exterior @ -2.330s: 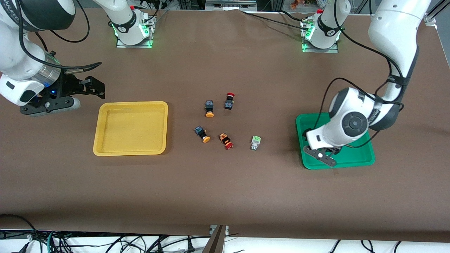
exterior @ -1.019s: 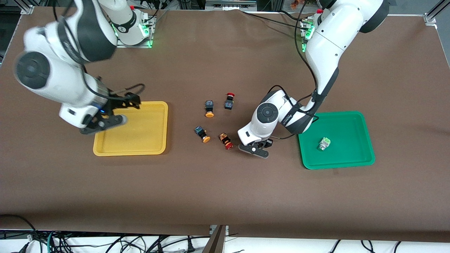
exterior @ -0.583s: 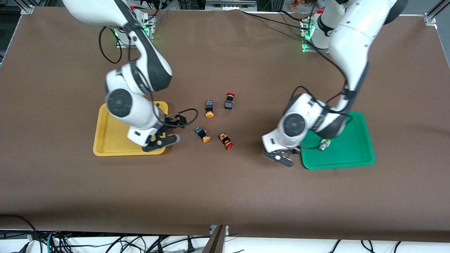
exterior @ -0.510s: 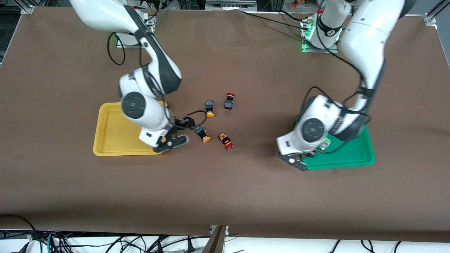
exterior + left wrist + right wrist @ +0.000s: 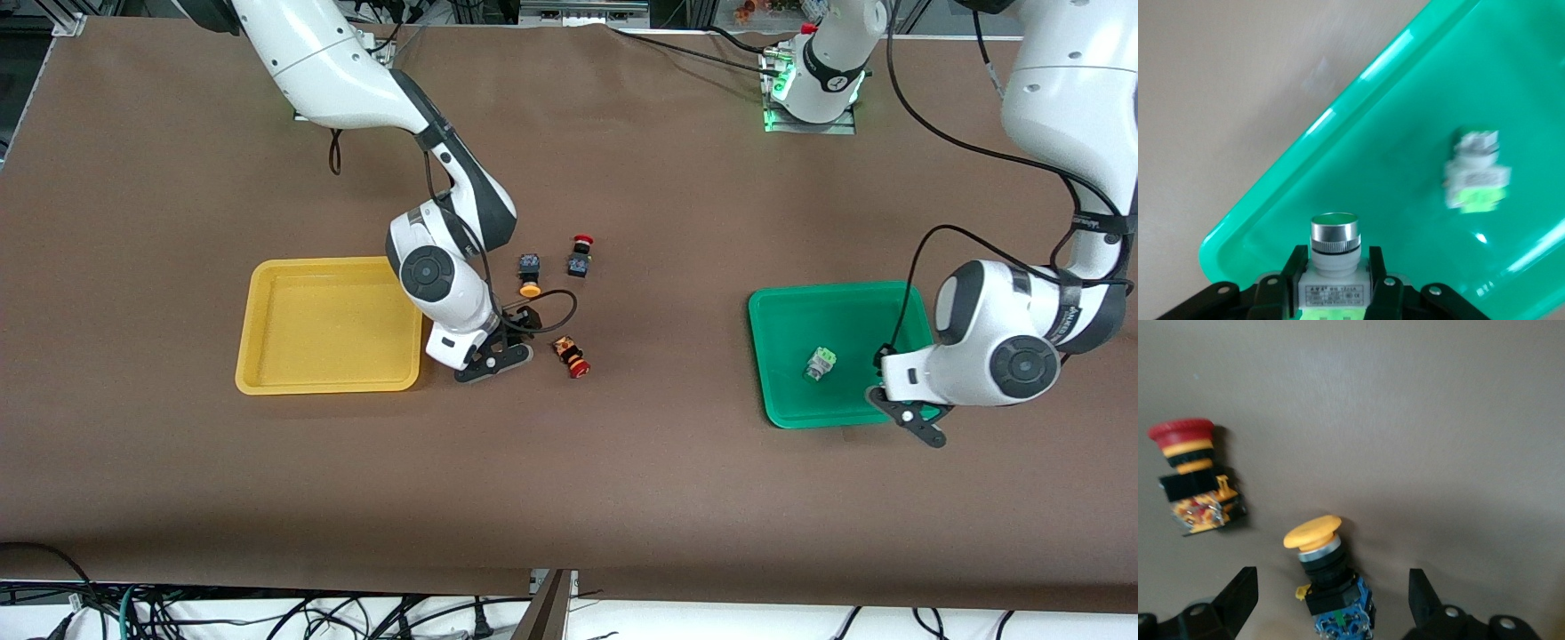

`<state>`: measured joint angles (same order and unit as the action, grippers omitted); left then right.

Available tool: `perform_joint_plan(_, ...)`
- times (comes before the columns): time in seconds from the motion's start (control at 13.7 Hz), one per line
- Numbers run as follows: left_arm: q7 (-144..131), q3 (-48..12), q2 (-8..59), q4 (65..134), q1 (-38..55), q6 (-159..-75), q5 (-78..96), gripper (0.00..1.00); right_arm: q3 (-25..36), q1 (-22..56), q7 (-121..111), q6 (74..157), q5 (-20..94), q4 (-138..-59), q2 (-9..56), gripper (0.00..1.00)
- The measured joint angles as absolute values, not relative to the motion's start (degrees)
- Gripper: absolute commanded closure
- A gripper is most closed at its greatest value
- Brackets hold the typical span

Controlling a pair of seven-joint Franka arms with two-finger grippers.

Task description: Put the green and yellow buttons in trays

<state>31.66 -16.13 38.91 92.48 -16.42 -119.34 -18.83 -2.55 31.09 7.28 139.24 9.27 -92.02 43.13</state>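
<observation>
Left claw [image 5: 1331,293]: clamped on a green button [image 5: 1333,257], cap pointing out from the fingers, held over the green tray [image 5: 782,311] at the tray's corner nearest the front edge and the left arm's end of the counter [image 5: 622,498].
Green tray: sits toward the left arm's end of the counter; a second green button [image 5: 820,363] already lies inside it on its side.
Right claw [image 5: 1331,607]: spread apart, one finger on each side of a yellow button [image 5: 1328,580] that lies on the counter mid-way along, just beside the yellow tray [image 5: 267,373]; not yet gripping, as far as I can judge.
Other yellow button [image 5: 530,275]: on the counter, farther from the front edge, beside a red button [image 5: 580,257].
Yellow tray: empty of buttons in what I can see.
Second red button [image 5: 572,356]: just beside the right claw's target.
Risk, left side: the held button hangs near the tray's rim; let go here, it could strike the rim and roll out, or bounce onto the one already inside.
Risk, right side: the yellow button lies tilted between the fingers, so closing on the round cap rather than the black body could squirt it out.
Risk, neighbour: the second red button is close enough that a finger could nudge it during the closing or the lift.
Risk, cable: the loop at the right wrist hangs low over the buttons and may drag one.
</observation>
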Motion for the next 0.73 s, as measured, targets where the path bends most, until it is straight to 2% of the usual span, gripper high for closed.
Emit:
perform_joint_plan(0.07,32.1,-16.2,39.0,95.2,-17.6,-122.5,-18.8,0.0,-2.5,31.1,7.3,140.4,9.3,-93.4,43.1,0.01)
perform_joint_plan(0.22,32.2,-16.6,39.0,97.7,-17.9,-124.7,-18.8,0.0,-2.5,31.1,7.3,141.0,9.3,-95.1,43.1,0.08)
perform_joint_plan(0.36,32.1,-17.5,38.2,97.5,-17.7,-124.5,-18.8,0.0,-2.5,31.1,7.3,141.1,9.3,-95.6,43.1,0.22)
perform_joint_plan(0.44,32.1,-18.1,37.0,97.3,-17.7,-123.5,-18.8,0.0,-2.4,31.1,7.3,141.1,9.3,-95.6,43.0,0.33)
perform_joint_plan(0.58,31.1,-21.1,32.6,96.2,-17.9,-118.7,-18.8,0.0,-2.4,31.2,8.8,141.1,9.3,-95.7,42.8,0.65)
perform_joint_plan(0.73,25.8,-25.5,26.7,94.7,-17.7,-111.5,-18.8,0.0,-2.4,31.6,10.4,141.1,9.3,-95.7,42.7,0.9)
